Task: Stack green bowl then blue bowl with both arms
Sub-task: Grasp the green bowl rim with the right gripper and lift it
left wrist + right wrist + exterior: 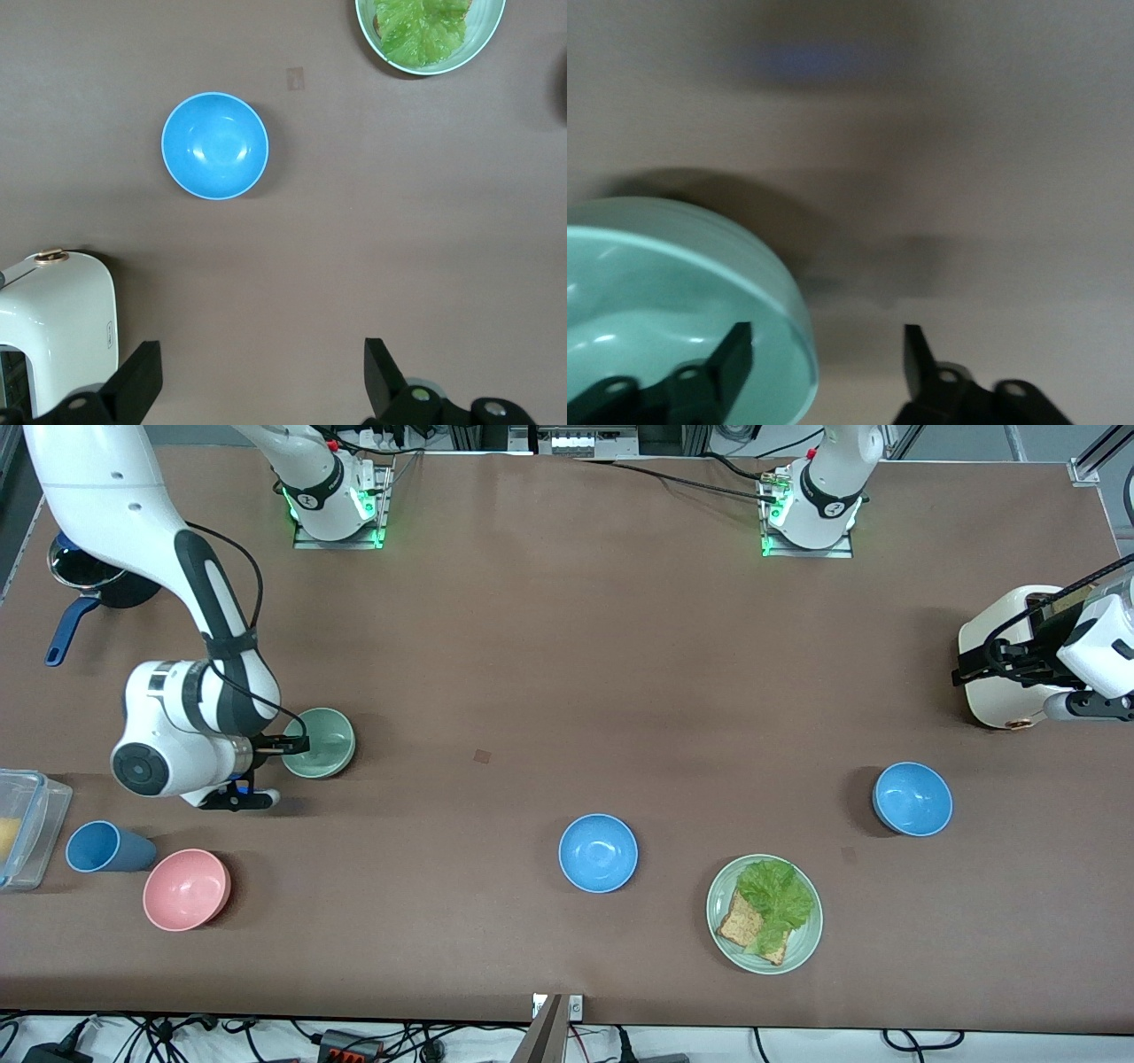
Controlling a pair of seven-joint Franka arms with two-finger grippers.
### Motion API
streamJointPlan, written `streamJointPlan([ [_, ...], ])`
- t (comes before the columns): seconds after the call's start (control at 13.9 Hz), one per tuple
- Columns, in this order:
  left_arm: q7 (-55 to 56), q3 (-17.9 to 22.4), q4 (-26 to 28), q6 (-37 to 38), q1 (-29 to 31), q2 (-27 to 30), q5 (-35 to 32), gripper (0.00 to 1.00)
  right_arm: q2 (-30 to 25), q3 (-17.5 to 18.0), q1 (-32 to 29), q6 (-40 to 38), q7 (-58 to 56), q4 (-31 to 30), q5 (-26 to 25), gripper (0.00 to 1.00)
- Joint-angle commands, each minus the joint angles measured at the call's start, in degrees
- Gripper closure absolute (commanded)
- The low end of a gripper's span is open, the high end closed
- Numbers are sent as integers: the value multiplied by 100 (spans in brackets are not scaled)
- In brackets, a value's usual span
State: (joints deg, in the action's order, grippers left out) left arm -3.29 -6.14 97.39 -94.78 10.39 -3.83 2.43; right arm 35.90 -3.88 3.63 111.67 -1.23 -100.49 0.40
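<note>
The green bowl [321, 742] sits on the table toward the right arm's end. My right gripper [295, 745] is open and low at the bowl's rim. In the right wrist view the gripper [826, 347] straddles the rim of the green bowl [664, 283], one finger inside and one outside. Two blue bowls rest on the table: one [598, 853] near the middle, one [912, 798] toward the left arm's end. My left gripper [982, 664] is open and empty, high over the toaster. Its wrist view shows the gripper [257, 379] above bare table, with that blue bowl [214, 146] below.
A white toaster [1014, 657] stands under the left arm. A pale green plate [722, 895] with lettuce and bread lies near the front edge. A pink bowl [186, 888], blue cup [106, 848], clear container [25, 828] and dark pot [84, 580] crowd the right arm's end.
</note>
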Motion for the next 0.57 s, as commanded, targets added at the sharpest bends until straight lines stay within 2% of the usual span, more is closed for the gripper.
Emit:
streamJointPlan([
  [0.0,30,-1,-9,-14,33,-4,38,0,-65,28,-56,-5,18,-76,21,75],
  [0.07,22,-1,-9,-14,59,-4,38,0,-65,28,-47,-40,18,-76,126,94],
  [0.14,22,-1,-9,-14,59,-4,38,0,-83,28,-29,-66,18,-67,249,100],
  [0.29,13,-1,-18,-14,68,-30,38,0,-83,37,-3,-58,-43,-41,311,100],
  [0.5,22,-1,-18,-5,59,-39,38,0,-127,492,32,-119,-9,282,311,100],
])
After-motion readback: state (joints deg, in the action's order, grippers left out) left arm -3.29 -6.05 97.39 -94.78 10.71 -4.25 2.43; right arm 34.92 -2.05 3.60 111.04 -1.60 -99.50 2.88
